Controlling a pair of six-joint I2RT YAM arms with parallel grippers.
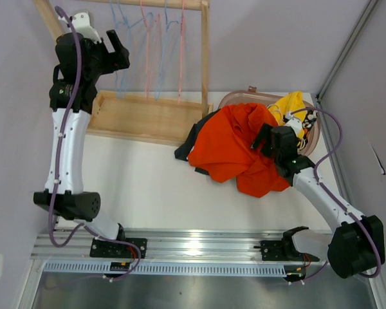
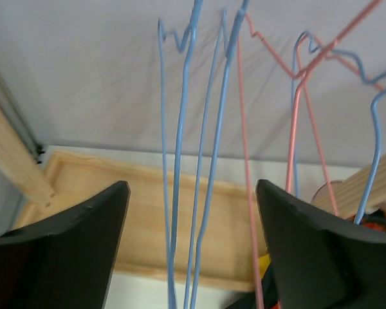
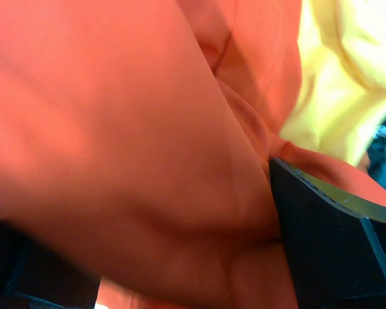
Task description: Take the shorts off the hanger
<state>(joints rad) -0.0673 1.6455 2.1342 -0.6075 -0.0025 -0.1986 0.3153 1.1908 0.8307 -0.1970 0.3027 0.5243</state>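
The orange-red shorts (image 1: 235,145) lie heaped on the table, off the hangers, over the black shorts (image 1: 192,138). The yellow shorts (image 1: 291,104) lie in the round basket (image 1: 235,96) behind them. I can make out patterned cloth beside the yellow shorts. My right gripper (image 1: 262,138) is pushed into the orange-red shorts (image 3: 148,129); its jaws stand wide apart with the cloth bulging between them (image 3: 148,219). My left gripper (image 1: 123,51) is raised at the rack, open (image 2: 193,187), with bare blue hangers (image 2: 180,161) hanging between its fingers, untouched. Pink hangers (image 2: 244,161) hang beside them.
The wooden rack has a rail (image 1: 161,4) at the top, a post (image 1: 206,51) on the right and a tray-like base (image 1: 148,116). Walls close in at the back and right. A metal rail (image 1: 193,244) carries the arm bases.
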